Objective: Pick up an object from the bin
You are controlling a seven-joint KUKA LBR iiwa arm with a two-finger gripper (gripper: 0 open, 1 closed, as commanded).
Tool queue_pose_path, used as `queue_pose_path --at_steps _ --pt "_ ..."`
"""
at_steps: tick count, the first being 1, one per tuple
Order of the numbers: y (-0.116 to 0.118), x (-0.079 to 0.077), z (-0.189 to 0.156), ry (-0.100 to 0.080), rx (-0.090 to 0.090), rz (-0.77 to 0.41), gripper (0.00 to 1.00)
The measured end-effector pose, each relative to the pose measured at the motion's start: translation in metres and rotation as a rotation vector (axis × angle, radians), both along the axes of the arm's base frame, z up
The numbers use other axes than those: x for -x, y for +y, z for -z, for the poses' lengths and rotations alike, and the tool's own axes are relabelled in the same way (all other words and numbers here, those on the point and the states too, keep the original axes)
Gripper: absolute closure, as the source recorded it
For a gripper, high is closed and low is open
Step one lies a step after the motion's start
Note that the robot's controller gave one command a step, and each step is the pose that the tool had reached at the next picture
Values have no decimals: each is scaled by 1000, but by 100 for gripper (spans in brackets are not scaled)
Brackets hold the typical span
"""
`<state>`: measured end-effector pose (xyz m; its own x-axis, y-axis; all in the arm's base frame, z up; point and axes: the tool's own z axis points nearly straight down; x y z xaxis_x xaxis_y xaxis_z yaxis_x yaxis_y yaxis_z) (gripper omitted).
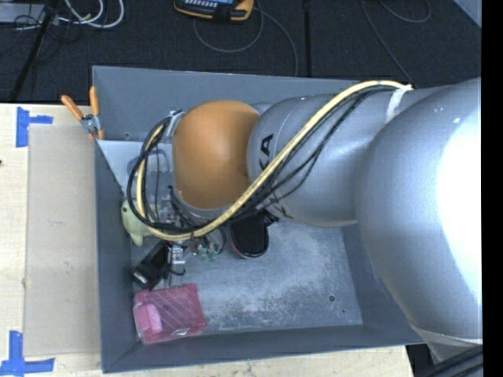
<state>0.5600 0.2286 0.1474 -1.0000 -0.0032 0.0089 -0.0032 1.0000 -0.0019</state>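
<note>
Gripper (178, 256) hung low near the left wall of the bin (299, 293), under the arm's orange cover (212, 151). Whether it was apart or together could not be told. Just beside it lay a small black block (149, 269), and a pink mesh packet (168, 311) lay closer to the bin's lower-left corner. A pale yellow thing (130, 218) rested against the left wall, and a dark round thing (250, 240) sat toward the middle. As I judged it, nothing had been lifted yet, so the grasp and the raise were left.
</note>
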Motion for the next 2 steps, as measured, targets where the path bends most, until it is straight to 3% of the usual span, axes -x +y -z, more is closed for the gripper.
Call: queue_pose_path --at_steps 1,2 --pt "-1 -2 -5 -7 -1 5 0" --pt "-1 -23 4 -6 -3 -132 0"
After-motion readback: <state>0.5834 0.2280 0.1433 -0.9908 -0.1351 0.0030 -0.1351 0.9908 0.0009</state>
